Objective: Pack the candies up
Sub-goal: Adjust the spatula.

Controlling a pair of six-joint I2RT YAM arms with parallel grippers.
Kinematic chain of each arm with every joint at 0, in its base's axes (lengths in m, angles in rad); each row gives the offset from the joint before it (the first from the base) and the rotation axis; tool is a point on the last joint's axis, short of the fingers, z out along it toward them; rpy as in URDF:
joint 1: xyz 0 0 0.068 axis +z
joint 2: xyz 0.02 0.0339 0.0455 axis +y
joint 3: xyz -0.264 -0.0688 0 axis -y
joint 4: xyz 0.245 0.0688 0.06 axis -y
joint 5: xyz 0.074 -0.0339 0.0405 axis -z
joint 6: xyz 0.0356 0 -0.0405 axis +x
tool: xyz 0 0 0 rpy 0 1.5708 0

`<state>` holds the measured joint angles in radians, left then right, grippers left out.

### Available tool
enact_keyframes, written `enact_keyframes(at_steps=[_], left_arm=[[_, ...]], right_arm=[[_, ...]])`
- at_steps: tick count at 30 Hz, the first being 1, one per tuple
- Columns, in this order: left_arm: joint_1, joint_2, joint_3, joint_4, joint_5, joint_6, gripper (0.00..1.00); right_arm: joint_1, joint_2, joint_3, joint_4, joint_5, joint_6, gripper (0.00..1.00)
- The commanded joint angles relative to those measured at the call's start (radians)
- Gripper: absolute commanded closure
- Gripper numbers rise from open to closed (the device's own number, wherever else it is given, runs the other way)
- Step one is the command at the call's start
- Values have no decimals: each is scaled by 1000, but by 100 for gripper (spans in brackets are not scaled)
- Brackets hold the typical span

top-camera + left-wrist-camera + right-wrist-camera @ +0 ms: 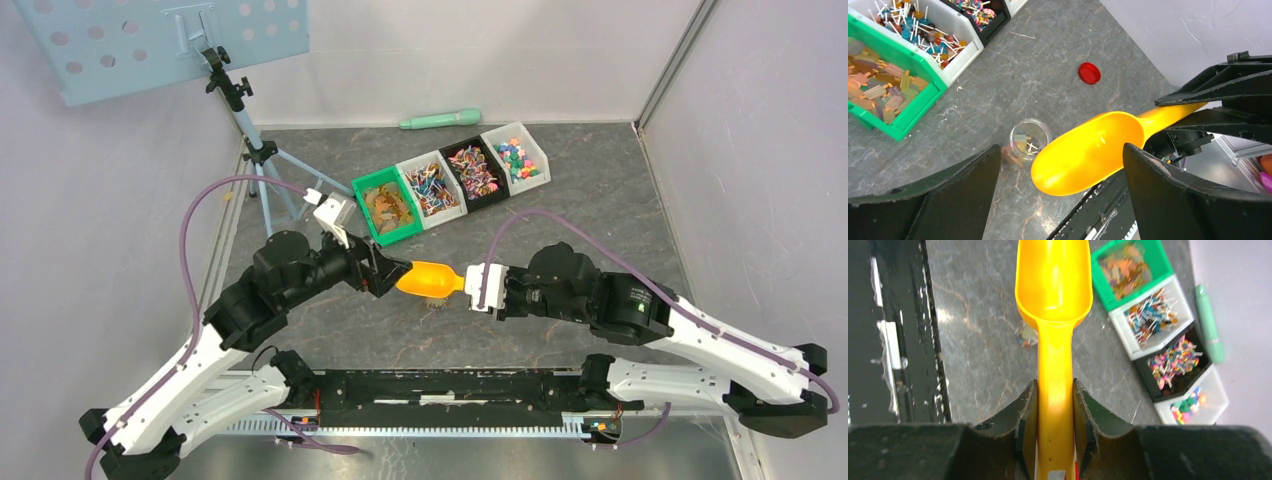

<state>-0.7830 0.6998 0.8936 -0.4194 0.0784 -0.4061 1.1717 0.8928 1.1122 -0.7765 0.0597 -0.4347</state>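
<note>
Top external: four bins (398, 236) of candies (473, 170) — right hand (470, 287) grips one scoop (428, 279).

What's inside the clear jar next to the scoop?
A few candies lie in the clear jar, which is mostly empty. The yellow scoop, held by the right gripper, covers the jar's near-right rim, so anything there is hidden.

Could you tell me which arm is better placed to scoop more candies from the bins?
Right. The right pincer is shut on the handle of the yellow scoop, whose bowl looks empty; the left pincer stands open, gripping nothing.
</note>
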Motion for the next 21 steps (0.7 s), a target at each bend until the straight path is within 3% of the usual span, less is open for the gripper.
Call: enact_keyframes(at_steps=[1,8,21], left_arm=[[-2,-32,68,-98,2,32,5],[-1,-47,111,-170,64,46,20],[25,8,170,-210,48,31,19]], right_arm=[[5,-52,-58,243,-55,-49,100],[5,-88,-139,369,-86,-49,100],[4,-139,-158,434,-106,-48,100]])
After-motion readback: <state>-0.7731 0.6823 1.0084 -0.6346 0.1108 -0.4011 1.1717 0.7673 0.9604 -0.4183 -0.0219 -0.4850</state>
